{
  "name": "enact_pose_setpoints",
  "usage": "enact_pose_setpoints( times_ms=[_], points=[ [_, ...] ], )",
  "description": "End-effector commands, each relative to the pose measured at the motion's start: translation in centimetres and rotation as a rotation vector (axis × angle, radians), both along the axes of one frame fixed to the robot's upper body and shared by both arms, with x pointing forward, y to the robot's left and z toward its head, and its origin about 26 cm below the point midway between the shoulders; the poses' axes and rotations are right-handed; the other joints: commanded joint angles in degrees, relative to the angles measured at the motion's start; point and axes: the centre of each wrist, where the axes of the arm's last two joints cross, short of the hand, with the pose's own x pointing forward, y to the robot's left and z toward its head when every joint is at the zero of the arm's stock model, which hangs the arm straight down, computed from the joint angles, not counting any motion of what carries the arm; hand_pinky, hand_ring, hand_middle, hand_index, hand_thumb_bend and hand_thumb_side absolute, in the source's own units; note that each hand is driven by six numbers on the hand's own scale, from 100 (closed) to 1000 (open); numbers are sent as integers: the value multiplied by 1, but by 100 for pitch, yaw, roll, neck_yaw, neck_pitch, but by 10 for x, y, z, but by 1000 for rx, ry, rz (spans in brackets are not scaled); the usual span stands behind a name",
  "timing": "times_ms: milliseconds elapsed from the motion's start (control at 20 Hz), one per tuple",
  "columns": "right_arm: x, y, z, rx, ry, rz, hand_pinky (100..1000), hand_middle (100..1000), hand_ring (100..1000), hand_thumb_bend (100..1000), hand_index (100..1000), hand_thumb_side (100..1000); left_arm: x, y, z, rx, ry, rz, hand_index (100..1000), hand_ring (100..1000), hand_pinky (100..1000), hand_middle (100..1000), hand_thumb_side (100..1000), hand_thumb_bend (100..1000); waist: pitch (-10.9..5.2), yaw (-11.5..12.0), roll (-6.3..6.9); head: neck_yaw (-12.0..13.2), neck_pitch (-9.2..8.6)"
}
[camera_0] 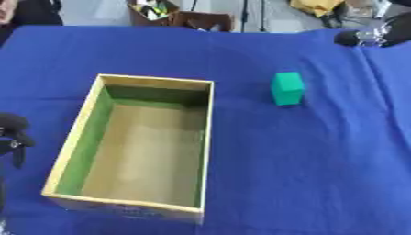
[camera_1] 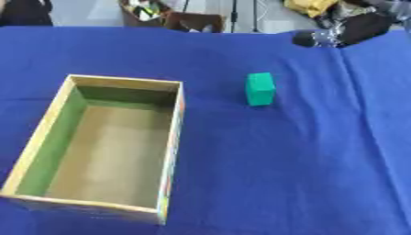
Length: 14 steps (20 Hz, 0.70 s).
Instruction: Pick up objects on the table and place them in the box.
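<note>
In the left eye view, an open-topped box point(camera_0: 136, 147) with green inner walls sits on the blue-covered bench point(camera_0: 321, 160), a green block point(camera_0: 287, 88) stands upright well apart to its right, and the left hand point(camera_0: 12, 133) shows as a dark shape at the left edge, how far open I cannot tell. In the right eye view, the right hand point(camera_1: 353, 30) hangs over the bench's far right corner, away from the block; whether its fingers are curled or hold anything I cannot tell.
</note>
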Motion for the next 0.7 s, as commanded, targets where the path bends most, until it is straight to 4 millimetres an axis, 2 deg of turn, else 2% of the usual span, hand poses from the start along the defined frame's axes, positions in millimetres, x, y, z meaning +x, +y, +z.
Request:
enact_pose_setpoints(
  times_ms=[50, 400, 700],
  points=[
    [10, -6, 3, -45, 85, -32, 911, 898, 949, 607, 1000, 911, -2, 1, 6, 24, -19, -11, 474, 353, 100, 475, 902, 100, -147, 10, 10, -62, -90],
    [24, 4, -8, -87, 203, -36, 911, 895, 946, 600, 1000, 865, -3, 0, 5, 24, -16, -15, 474, 353, 100, 475, 902, 100, -106, 43, 22, -151, -160],
    [31, 25, -18, -114, 233, 7, 908, 889, 942, 581, 1000, 856, -2, -2, 5, 21, -18, -20, 473, 353, 100, 476, 903, 100, -43, 71, 34, -221, -186]
  ],
)
